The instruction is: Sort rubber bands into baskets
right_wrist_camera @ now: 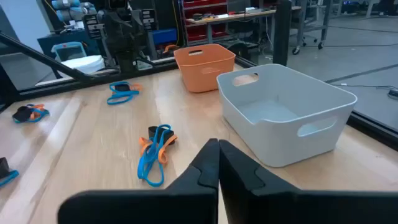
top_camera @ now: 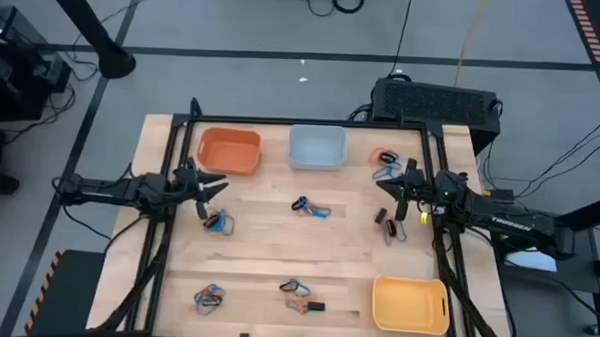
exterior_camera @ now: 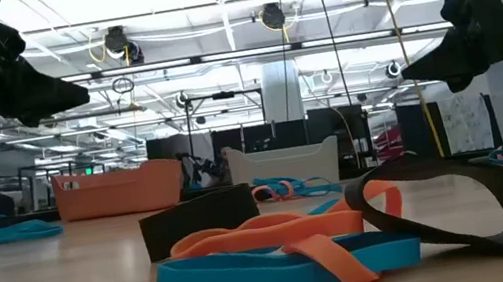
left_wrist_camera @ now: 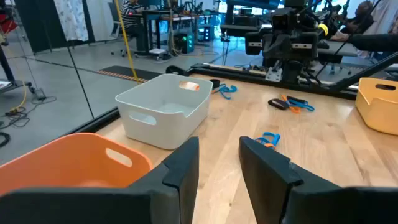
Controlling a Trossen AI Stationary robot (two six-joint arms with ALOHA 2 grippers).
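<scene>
Three smooth rounded plastic baskets (top_camera: 316,147) stand on the wooden table (top_camera: 257,247). Near them, left gripper (top_camera: 211,185) seems apart and empty; right gripper (top_camera: 399,197) is together.

The table (top_camera: 267,257) is pale, light-grained wood with a black frame. At the upper left of the high view sits an orange basket (top_camera: 229,151), at upper centre a pale blue-grey basket (top_camera: 317,147), and at the lower right a yellow basket (top_camera: 410,303). The rubber bands (top_camera: 310,208) are blue, orange and black, lying in mixed-colour clusters. Both arms are dark.
</scene>
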